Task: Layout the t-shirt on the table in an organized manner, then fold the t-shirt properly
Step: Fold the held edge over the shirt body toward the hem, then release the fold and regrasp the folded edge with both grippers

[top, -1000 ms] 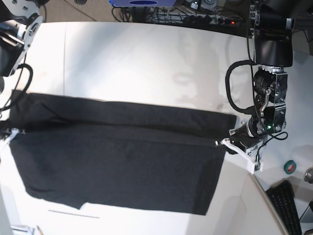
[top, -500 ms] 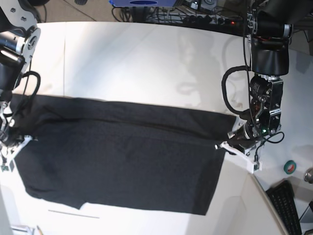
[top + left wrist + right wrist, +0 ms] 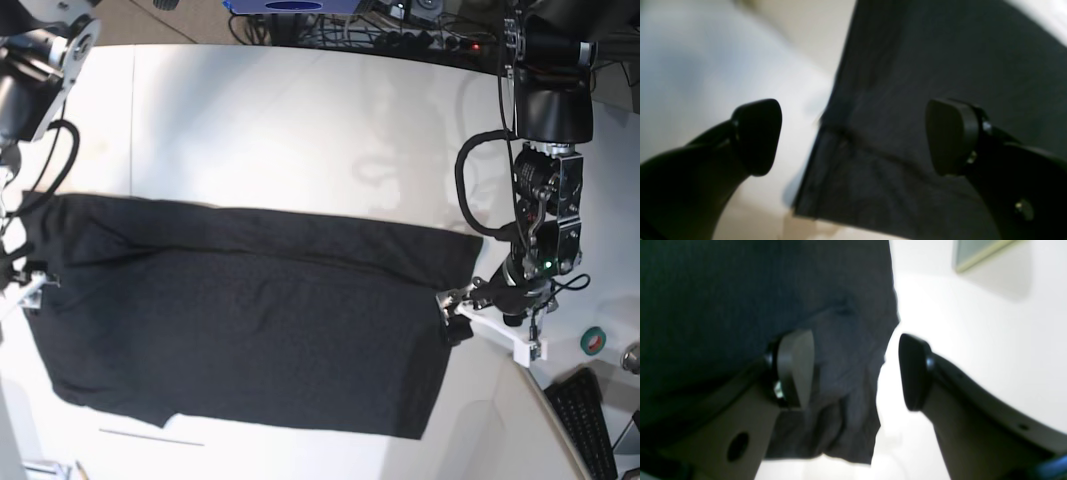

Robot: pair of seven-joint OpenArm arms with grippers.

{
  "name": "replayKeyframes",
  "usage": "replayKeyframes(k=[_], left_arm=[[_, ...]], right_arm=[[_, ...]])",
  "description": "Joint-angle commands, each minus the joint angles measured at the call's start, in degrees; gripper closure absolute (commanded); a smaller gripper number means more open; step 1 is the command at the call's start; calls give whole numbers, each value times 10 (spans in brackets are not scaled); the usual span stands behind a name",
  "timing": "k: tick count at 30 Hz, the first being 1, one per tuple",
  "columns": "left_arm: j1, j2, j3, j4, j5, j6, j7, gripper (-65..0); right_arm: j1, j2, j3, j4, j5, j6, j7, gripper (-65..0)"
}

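Overhead, the base view shows the t-shirt (image 3: 240, 320) spread as a wide black panel on the table (image 3: 300, 120), plain side up, its upper band folded over along a horizontal crease. The left gripper (image 3: 490, 318) stands at the shirt's edge nearest the keyboard (image 3: 595, 420); the right gripper (image 3: 20, 285) sits at the opposite edge, largely cut off by the frame.

Left wrist view: the left gripper (image 3: 853, 136) is released, jaws wide apart, straddling the shirt's (image 3: 923, 100) side edge where the crease meets it. No cloth is pinched.

Right wrist view: the right gripper (image 3: 857, 370) is likewise released, one fingertip (image 3: 796, 368) over the cloth (image 3: 756, 306), the other over bare table (image 3: 973, 323). The shirt edge is bunched between them.

Risk: withdrawing either arm could snag the loose edge on a fingertip and drag the fold open, since both tips are close to the fabric. The bunching at the right side may carry into later folds.

Change: half a second ago both grippers appeared clamped on the shirt edges; both have now let go, and the cloth lies where it was placed.
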Motion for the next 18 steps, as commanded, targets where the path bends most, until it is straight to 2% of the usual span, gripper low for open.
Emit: replayKeyframes(k=[1, 6, 9, 11, 14, 18], left_arm=[[14, 1, -26, 30, 0, -5, -22, -650], [107, 46, -121, 73, 0, -9, -54, -650], [146, 56, -128, 72, 0, -34, -57, -650], [158, 70, -132, 65, 0, -60, -57, -650], [155, 79, -146, 29, -2, -63, -57, -650], [122, 92, -184, -46, -71, -63, -54, -650]], right_arm=[[-2, -11, 28, 39, 4, 0, 9, -365], [-43, -97, 156, 109, 6, 2, 9, -366], [-59, -130, 234, 109, 62, 2, 8, -368], [-79, -140, 268, 109, 119, 0, 8, -368], [-117, -144, 280, 108, 202, 0, -4, -368], [-159, -144, 285, 106, 314, 0, -58, -366]])
